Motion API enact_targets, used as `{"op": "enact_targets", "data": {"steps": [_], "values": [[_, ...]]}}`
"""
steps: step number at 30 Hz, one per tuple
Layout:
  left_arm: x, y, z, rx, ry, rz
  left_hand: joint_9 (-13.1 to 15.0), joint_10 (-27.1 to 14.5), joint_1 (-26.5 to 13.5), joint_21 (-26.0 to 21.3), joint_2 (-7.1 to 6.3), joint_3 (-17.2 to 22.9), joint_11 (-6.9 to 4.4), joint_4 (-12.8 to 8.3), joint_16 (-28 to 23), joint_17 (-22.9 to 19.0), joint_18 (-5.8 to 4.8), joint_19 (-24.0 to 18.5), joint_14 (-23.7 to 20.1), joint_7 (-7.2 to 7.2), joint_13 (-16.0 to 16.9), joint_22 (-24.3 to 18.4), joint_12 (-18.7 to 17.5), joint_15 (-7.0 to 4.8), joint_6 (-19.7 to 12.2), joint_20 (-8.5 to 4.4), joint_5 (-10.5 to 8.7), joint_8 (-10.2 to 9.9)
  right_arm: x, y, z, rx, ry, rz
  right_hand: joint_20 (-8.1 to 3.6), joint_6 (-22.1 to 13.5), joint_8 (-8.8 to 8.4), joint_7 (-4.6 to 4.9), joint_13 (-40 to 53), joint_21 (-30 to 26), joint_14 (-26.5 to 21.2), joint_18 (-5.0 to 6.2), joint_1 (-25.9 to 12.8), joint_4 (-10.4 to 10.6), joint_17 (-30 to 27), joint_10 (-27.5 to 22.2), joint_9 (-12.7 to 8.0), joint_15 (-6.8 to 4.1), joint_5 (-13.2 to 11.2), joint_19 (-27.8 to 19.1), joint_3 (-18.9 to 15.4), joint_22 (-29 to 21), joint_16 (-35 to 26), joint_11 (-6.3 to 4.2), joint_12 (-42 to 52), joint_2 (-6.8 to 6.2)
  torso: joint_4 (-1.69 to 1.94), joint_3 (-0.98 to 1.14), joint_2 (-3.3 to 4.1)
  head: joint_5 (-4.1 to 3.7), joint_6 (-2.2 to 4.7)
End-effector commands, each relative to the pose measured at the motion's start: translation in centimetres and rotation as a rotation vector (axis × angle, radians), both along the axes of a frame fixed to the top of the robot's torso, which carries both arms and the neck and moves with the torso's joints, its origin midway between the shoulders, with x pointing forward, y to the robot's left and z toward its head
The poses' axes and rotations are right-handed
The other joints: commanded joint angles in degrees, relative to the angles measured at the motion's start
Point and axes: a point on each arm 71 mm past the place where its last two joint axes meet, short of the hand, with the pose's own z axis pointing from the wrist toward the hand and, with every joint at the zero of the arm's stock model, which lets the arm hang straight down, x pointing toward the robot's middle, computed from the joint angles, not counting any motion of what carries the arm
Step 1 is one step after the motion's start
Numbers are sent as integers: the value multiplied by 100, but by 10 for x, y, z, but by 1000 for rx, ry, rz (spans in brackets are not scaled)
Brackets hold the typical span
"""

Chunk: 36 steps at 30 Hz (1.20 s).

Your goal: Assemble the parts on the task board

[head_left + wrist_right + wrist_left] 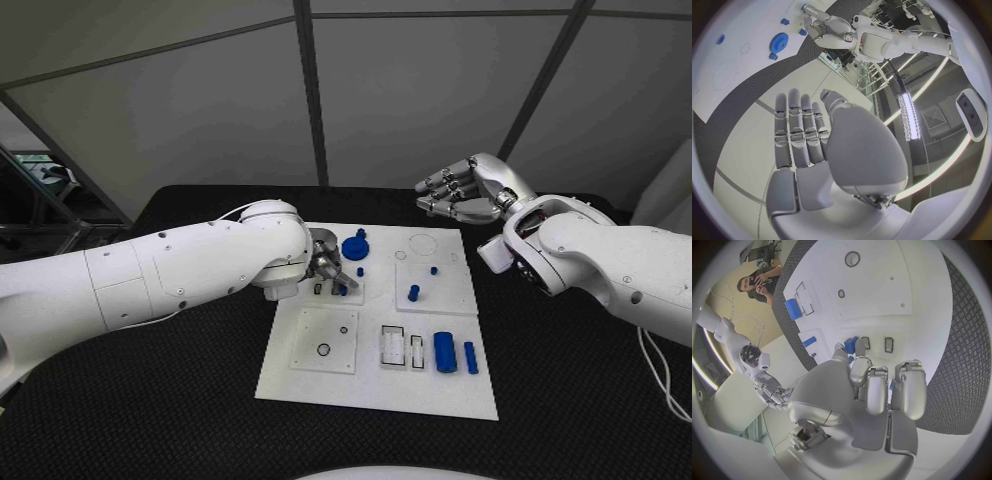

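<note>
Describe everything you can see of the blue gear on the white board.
The gear is a round, toothed blue piece, plastic by its look, with a small knob rising from its middle. It lies flat on the far part of the board, beside a faint circle outline. A smaller blue part sits just beyond it. The left robot hand reaches down over the board right beside the gear, not touching the gear; contact with the board cannot be told. The right robot hand is away from it, above the table's far edge.

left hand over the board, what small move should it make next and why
Probably close the left hand gently on the small blue part at its fingertips. The fingers look spread right above it, while the right hand is raised beyond the task board, holding nothing.
</note>
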Motion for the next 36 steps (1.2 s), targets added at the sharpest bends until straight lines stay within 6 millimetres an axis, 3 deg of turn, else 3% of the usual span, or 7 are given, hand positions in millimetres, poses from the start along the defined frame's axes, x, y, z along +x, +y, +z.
{"op": "enact_targets", "data": {"steps": [1, 6, 11, 14, 17, 19, 36], "values": [[0, 0, 0, -14, 8, 5, 17, -4, 168, 14, 26, 135, -43, -64, 19, 1232, -4, 4, 519, -11, -11, 328, -39, -37, -70, -26, 5, 28, 1, 0, 1, 1, 4, 5, 4, -8, -28, 31, -15, -34, 23, 60, -25, -52, -10, -13, -5, 7, 50, 28, 9, -12, -38, 38, -37, 1, 0, -1, -1, -4, -5], [-1, 3, 0, -30, 17, 20, 28, -44, 572, 7, 95, 590, -82, -273, 18, 1232, -1, -4, 519, -49, -38, 324, -91, -73, -150, -58, 10, -43, 1, 0, 0, -2, 9, 4, 8, -22, -30, 40, -45, -69, 30, 58, -30, -69, -20, -18, -6, 13, 147, 38, 22, -32, -84, 46, -53, -1, 2, -1, -2, -3, -15], [-3, 7, 1, -50, 20, 37, 46, -78, 797, -1, -64, 1309, -73, -378, 18, 1234, 0, -12, 519, -25, -68, 323, -159, -72, -214, -79, 19, -122, 2, -1, -1, -6, 14, 2, 11, -37, -34, 47, -66, -94, 32, 57, -44, -75, -27, -28, -8, 20, 195, 44, 25, -46, -115, 54, -65, -11, 6, -1, -7, 1, -20], [-3, 10, 2, -63, 13, 49, 154, -50, 545, -4, -503, 2306, -52, -242, 17, 1234, 4, -12, 519, 30, -58, 337, -169, -39, -225, -73, 26, -102, 3, -2, -1, -8, 17, 1, 12, -41, -35, 49, -71, -99, 32, 56, -48, -75, -29, -31, -8, 22, 202, 44, 25, -49, -122, 56, -68, -12, 9, 0, -7, 5, -26], [-4, 13, 4, -81, -2, 67, 243, -38, 414, -8, -759, 2933, -65, -243, 16, 1235, 1, -13, 519, -5, -56, 340, -169, -44, -224, -53, 17, -55, 4, -3, -1, -8, 20, -1, 15, -47, -36, 52, -77, -107, 30, 55, -58, -73, -31, -36, -9, 25, 209, 44, 25, -53, -132, 60, -73, -13, 4, 1, -5, 14, -21], [-4, 14, 5, -96, -12, 81, 527, -11, -275, -20, -1389, 4460, -82, -227, 16, 1237, -1, -11, 520, 47, -110, 351, -209, -15, -276, -47, 45, 105, 4, -3, -2, -6, 24, -2, 18, -54, -37, 57, -86, -119, 27, 54, -75, -67, -34, -42, -10, 30, 214, 43, 23, -60, -146, 65, -78, -14, 3, 3, -8, 20, -18], [-9, 22, 11, -115, -85, 122, 712, -18, -558, -18, -1501, 4978, -49, -496, 15, 1237, -2, 1, 521, -2, -159, 378, -247, -42, -302, -39, -1, 220, 7, -3, -4, -4, 37, -4, 28, -75, -38, 67, -108, -156, 24, 52, -118, -51, -41, -57, -10, 41, 210, 41, 19, -80, -181, 77, -92, -11, -2, 3, 2, 52, -30]]}}
